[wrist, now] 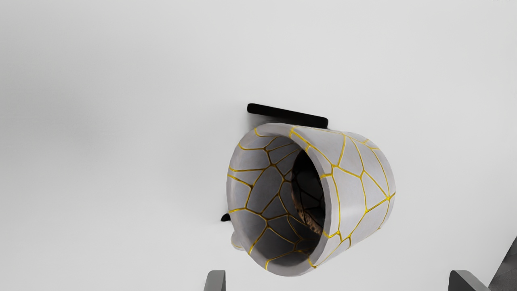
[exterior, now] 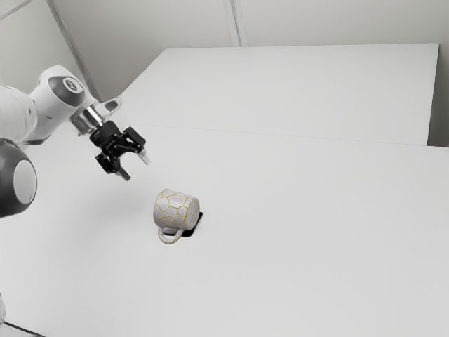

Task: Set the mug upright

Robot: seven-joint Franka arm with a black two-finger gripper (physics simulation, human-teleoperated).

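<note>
Mug (exterior: 172,209) on its side on a white table, in a pale room. The room's walls (exterior: 133,24) are off-white and plain, and a pair of upright lines (exterior: 236,24) runs down the back one, with a darker line (exterior: 74,49) slanting down nearer the exterior view's left. The table (exterior: 316,232) spreads wide and matt, its white broken by soft grey shading. A faint seam (exterior: 295,135) crosses it, and beyond the seam a second white expanse (exterior: 302,88) reaches toward the back wall, narrower at the exterior view's right than the near part. In the wrist view, a dark grey patch (wrist: 507,268) lies past the table's edge.

The white arm (exterior: 45,112) comes in from the exterior view's left. Its black gripper (exterior: 135,166) hangs above the table, apart from the mug, its two fingers spread wide and holding nothing.

The mug lies near the middle of the near part, light grey with a net of gold lines inside and out. Its mouth faces partly toward the wrist camera, and the inside falls into dark shadow with a brown speckled patch (wrist: 309,222). A flat black object (exterior: 196,225) sticks out from beneath or beside it; which, I cannot tell. Smallest is the mug's handle (exterior: 170,237), turned toward the exterior camera
</note>
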